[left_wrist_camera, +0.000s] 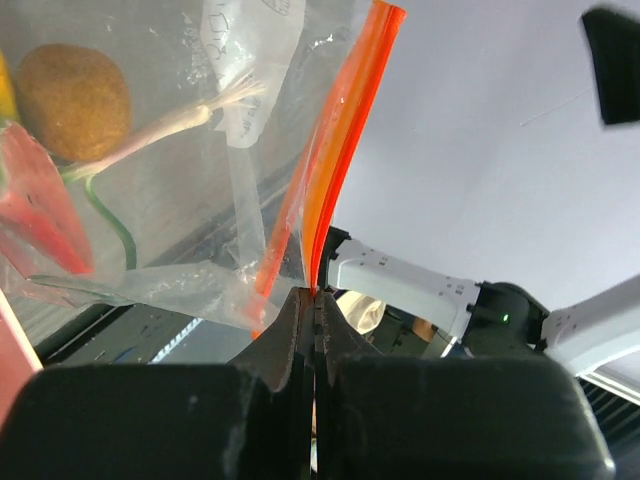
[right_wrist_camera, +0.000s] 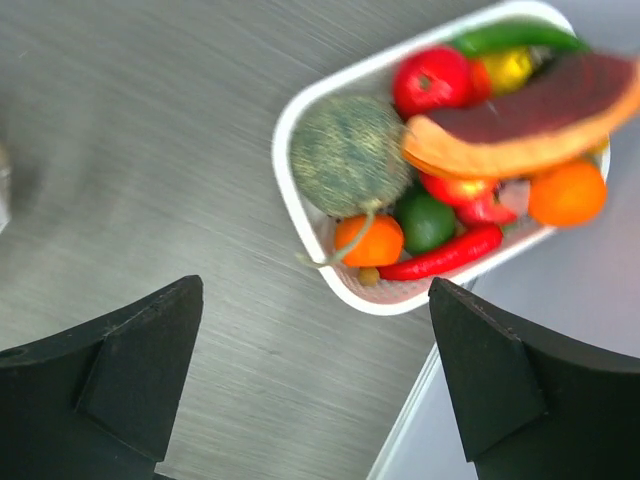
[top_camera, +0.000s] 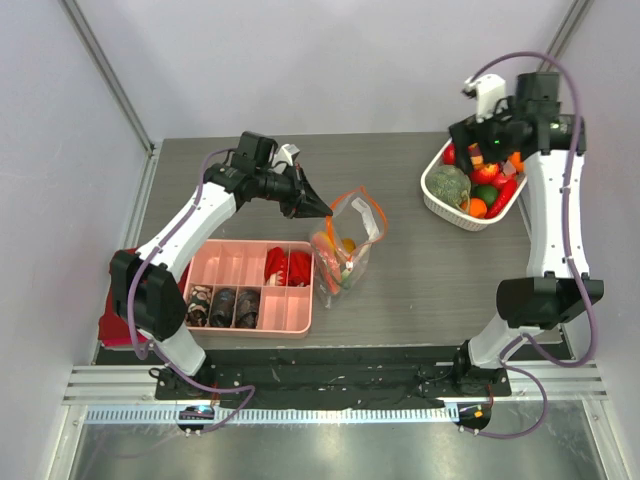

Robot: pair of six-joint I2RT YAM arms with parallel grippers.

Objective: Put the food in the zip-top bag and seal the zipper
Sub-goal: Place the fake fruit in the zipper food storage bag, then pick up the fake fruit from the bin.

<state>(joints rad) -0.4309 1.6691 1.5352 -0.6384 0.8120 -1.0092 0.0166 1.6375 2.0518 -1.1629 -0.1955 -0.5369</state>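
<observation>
The clear zip-top bag (top_camera: 350, 235) lies at the table's middle with several small food pieces (top_camera: 338, 258) inside. My left gripper (top_camera: 322, 212) is shut on the bag's mouth edge. In the left wrist view its jaws (left_wrist_camera: 315, 300) pinch the orange-red zipper (left_wrist_camera: 340, 150), and a brown round piece (left_wrist_camera: 72, 100) and a red piece (left_wrist_camera: 40, 215) show through the plastic. My right gripper (top_camera: 480, 150) hangs open and empty above the white basket (top_camera: 432, 190). In the right wrist view (right_wrist_camera: 315, 288) the basket (right_wrist_camera: 290, 190) holds a green melon (right_wrist_camera: 348, 152), tomato (right_wrist_camera: 432, 80), orange (right_wrist_camera: 368, 240) and red chili (right_wrist_camera: 445, 255).
A pink compartment tray (top_camera: 232, 262) with dark round lumps (top_camera: 222, 305) and red crinkled pieces (top_camera: 287, 266) sits left of the bag. A red cloth (top_camera: 112, 325) lies at the table's left edge. The basket stands by the right edge.
</observation>
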